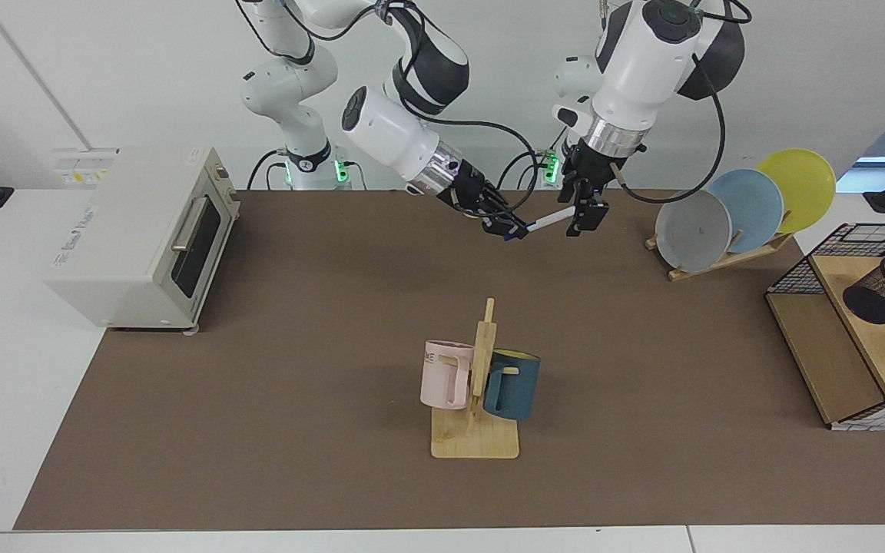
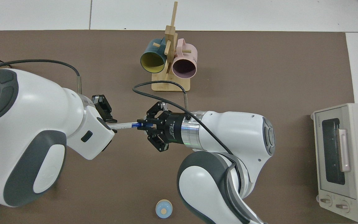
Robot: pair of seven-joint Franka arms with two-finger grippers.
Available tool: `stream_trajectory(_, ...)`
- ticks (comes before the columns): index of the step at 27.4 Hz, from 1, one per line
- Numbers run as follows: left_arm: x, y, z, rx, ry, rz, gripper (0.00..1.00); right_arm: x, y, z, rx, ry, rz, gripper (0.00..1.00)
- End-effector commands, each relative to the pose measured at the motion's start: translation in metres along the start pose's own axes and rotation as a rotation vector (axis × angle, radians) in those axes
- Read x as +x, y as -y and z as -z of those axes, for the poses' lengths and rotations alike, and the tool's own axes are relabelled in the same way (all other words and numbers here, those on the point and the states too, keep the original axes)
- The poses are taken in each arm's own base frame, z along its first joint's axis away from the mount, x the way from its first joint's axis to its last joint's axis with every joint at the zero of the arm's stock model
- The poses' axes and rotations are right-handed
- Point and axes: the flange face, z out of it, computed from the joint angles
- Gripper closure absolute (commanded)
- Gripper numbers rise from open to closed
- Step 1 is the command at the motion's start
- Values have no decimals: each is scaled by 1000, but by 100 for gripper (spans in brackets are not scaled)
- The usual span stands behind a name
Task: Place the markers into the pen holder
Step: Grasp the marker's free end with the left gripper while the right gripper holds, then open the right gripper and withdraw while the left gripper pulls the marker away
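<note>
Facing view: marker (image 1: 548,223) clamped by right tool (image 1: 510,228), far end between left tool's (image 1: 582,218) spread fingers. Risked dropping if released early.

R claw (image 1: 510,228) clamped shut mid-air, L claw (image 1: 582,216) fingers apart alongside.
</note>
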Motion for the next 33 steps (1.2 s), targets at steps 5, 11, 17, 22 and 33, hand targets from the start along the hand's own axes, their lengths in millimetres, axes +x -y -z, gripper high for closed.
stream_trajectory(5,0,-6,1,-12,9,24,100,-2,3,-2,22,7,-26,100)
stream_trajectory(11,-4,-6,1,-21,18,53,100,-1,3,4,19,-14,6,0)
stream_trajectory(17,-14,-7,4,-11,106,75,100,1,7,9,1,-122,157,0)
stream_trajectory(22,-24,-5,10,15,193,31,100,4,11,17,-27,-275,370,0)
stream_trajectory(33,-106,16,29,58,367,27,100,67,48,107,-237,-549,827,0)
